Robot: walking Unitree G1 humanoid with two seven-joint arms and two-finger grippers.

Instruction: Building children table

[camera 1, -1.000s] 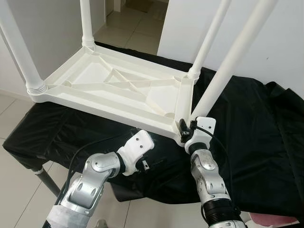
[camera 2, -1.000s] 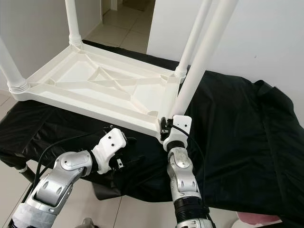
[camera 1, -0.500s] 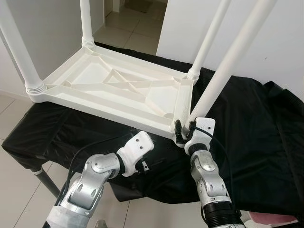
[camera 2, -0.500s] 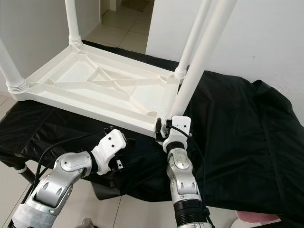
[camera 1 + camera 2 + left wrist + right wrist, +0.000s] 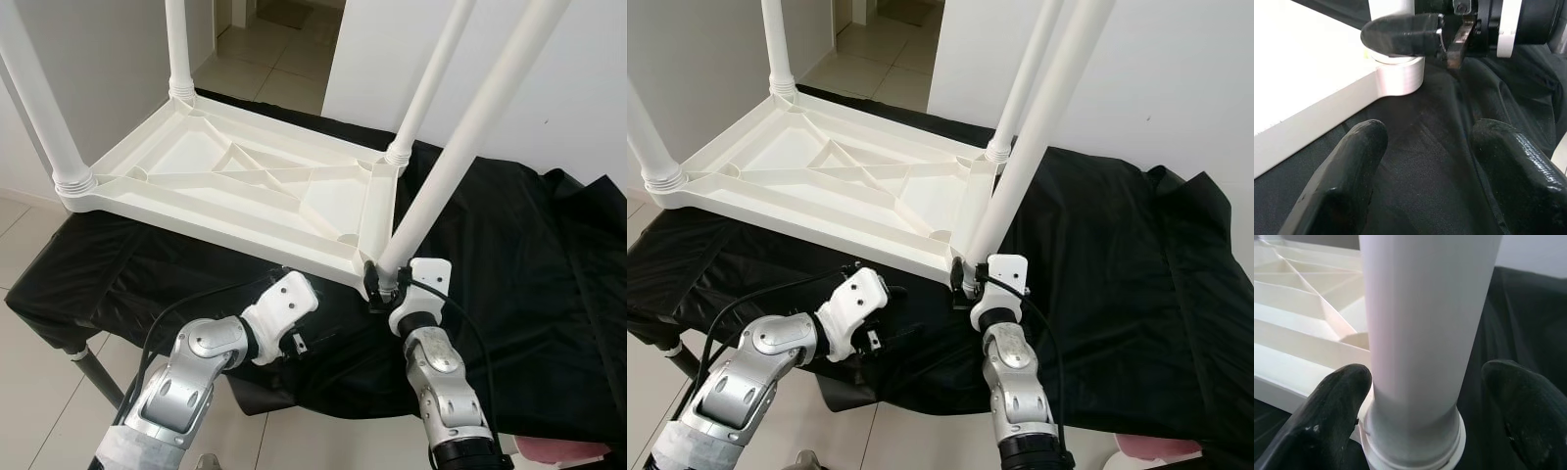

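At the near right corner of the upside-down white table [image 5: 245, 181], which lies on the black cloth [image 5: 509, 255] over the worktop, the right hand [image 5: 380, 289] sits low around the bottom of the fourth leg [image 5: 460, 137], with one black finger [image 5: 1327, 416] on each side and a small gap, so it is open, not squeezing. To do this step well, I think the leg should stand straight in its corner hole and be pushed down until it sits like the other three. The left hand [image 5: 1420, 161] waits open, just near and left of that corner, touching nothing.
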